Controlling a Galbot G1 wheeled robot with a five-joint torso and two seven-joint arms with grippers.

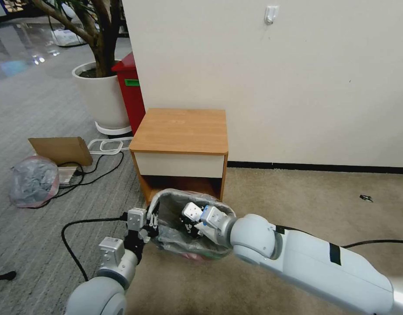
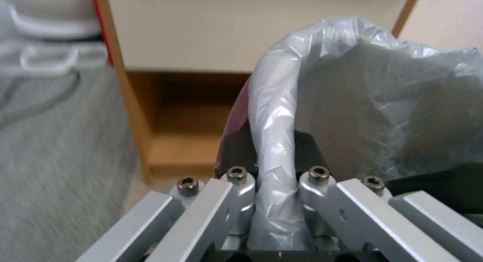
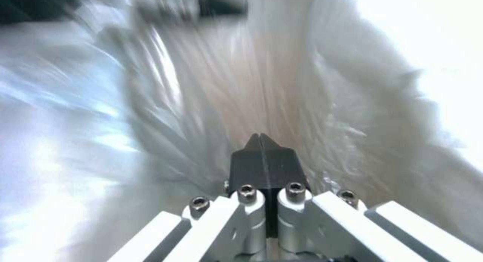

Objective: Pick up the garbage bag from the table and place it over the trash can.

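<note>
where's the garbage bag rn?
Head view: garbage bag lines the trash can on the floor before the table, left gripper clamping its rim.

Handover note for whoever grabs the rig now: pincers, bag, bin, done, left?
Left pincer: shut on the bag where it wraps the bin's near-left rim.
Right pincer: shut, down inside the bag.
Bin: on the floor before the table, which is bare on top.
Done: bag off table, draped over the rim.
Left: seat the liner, release, pull both arms out.
</note>
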